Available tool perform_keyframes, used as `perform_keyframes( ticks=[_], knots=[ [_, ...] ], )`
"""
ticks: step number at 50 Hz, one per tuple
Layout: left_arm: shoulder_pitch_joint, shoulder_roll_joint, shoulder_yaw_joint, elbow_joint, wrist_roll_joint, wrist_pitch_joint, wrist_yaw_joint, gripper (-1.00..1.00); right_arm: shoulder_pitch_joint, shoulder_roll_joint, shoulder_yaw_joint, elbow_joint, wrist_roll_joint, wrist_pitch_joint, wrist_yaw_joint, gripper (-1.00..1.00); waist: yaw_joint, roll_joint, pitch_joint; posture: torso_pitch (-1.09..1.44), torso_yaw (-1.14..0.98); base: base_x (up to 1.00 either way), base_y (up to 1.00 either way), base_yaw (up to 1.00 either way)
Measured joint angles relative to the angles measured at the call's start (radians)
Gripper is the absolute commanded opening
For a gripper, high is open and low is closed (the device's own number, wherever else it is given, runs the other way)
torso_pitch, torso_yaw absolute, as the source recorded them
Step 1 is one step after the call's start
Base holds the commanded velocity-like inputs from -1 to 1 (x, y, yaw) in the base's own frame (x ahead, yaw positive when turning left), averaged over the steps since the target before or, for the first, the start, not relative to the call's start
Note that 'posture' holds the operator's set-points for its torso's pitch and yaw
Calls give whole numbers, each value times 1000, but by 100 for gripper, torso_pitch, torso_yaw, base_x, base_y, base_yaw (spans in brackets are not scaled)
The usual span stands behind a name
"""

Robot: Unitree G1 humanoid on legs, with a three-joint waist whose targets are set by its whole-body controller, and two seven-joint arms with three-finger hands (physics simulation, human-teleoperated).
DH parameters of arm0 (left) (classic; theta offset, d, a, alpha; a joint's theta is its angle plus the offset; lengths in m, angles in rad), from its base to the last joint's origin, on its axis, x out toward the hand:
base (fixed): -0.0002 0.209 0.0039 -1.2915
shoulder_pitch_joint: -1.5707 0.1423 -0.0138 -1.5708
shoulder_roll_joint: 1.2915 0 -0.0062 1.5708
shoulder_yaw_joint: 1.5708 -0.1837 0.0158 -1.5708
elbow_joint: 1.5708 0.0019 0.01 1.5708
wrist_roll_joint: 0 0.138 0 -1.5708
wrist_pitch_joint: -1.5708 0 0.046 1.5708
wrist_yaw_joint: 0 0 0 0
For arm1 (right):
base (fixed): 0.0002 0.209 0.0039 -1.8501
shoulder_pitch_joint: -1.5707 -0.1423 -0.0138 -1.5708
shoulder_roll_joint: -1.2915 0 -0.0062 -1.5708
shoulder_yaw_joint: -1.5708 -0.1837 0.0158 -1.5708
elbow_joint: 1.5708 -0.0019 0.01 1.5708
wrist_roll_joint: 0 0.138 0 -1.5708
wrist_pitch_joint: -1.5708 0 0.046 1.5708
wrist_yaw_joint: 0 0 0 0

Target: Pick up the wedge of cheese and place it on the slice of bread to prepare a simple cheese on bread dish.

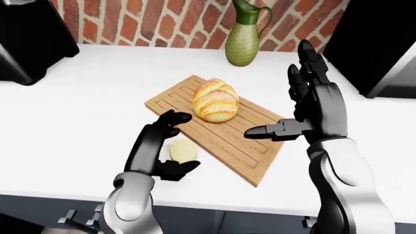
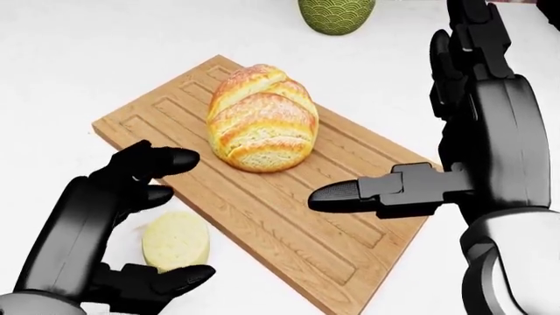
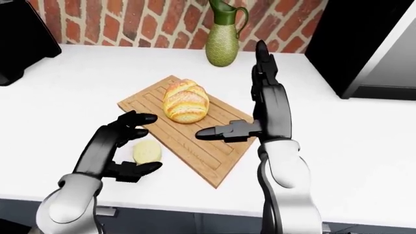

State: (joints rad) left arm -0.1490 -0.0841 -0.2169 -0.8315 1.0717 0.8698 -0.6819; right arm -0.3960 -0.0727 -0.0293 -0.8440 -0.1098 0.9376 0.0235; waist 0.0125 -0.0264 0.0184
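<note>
Cheese lies on the white counter, a pale round piece just off the near long edge of the cutting board, flat face up. We note our left hand cupped about it: upper fingers curl over the board's edge above the cheese, thumb reaches in below it. Fingers stand apart, not closed on anything; we see a gap only above the cheese. It sits inside the hand's span, slightly toward the palm side.

Right hand hovers spread open over the right-hand end of the board, thumb pointing back toward the bread, well apart from the cheese. Left is plainly the nearer hand.

Bread sits on the board up and to the right of our left hand, its long axis running along the board's upper half. A short lift and carry across the board edge should reach it, we judge.

Room: bare counter to the left and below the hand; the board's raised edge touches or nearly touches the fingertips, a possible snag on closing. Green pitcher stands beyond the board, out of the path.
</note>
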Motion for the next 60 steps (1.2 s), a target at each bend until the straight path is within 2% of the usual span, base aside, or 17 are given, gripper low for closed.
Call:
perform_keyframes(
  ticks=[2, 6, 7, 20, 29, 32, 33, 43, 48, 52, 54, 60],
  knots=[
    [0, 0, -1, 0, -1, -3, 1, 6, -1, 1, 0, 1, 1, -3, 1, 100, 0, 0, -1, 0, 0, 0, 0, 0],
    [2, 1, -1, -7, 2, -11, 3, 4, 0, 2, 0, -3, 1, 0, 2, 100, -1, 1, -1, 0, 0, 0, 0, 0],
    [3, 2, -1, -10, 3, -12, 3, -3, 0, 1, -1, -5, 1, 2, 2, 100, -1, 1, -1, 0, 0, 0, 0, 0],
    [24, 3, -8, -20, 8, -45, 13, -14, 8, 0, -6, -1, 3, -7, 1, 100, -3, 3, -6, 0, 0, 0, 0, 0],
    [-18, -15, -14, -36, 96, -5, -86, -25, 16, -2, -16, 12, 12, -23, -1, 100, -1, 0, 0, 0, 0, 0, 0, 0],
    [-73, -37, -12, -35, 172, 10, -155, -25, 20, -2, -15, 12, 16, -26, -2, 100, 0, -3, 3, 0, 0, 0, 0, 0],
    [-94, -47, -10, -38, 202, 12, -184, -30, 21, -3, -15, 12, 17, -27, -2, 100, 0, -4, 4, 0, 0, 0, 0, 0],
    [-298, -111, 75, -31, 434, 1, -407, -33, 24, -8, -28, 9, 34, -32, -8, 100, 0, -13, 10, 0, 0, 0, 0, 0],
    [-537, -87, 163, 78, 524, 52, -545, -33, 18, -6, -18, 20, 36, -36, -12, 100, 2, -19, 17, 0, 0, 0, 0, 0],
    [-740, -13, 219, 252, 528, 120, -612, -33, 21, -5, -18, 33, 41, -46, -11, 100, 4, -19, 22, 0, 0, 0, 0, 0],
    [-821, 16, 228, 318, 523, 159, -630, -33, 22, -6, -19, 34, 41, -48, -11, 100, 3, -18, 25, 0, 0, 0, 0, 0],
    [-971, 59, 219, 512, 408, 229, -561, -33, 30, -4, -20, 56, 41, -66, -12, 100, 2, -18, 27, 0, 0, 0, 0, 0]
  ],
)
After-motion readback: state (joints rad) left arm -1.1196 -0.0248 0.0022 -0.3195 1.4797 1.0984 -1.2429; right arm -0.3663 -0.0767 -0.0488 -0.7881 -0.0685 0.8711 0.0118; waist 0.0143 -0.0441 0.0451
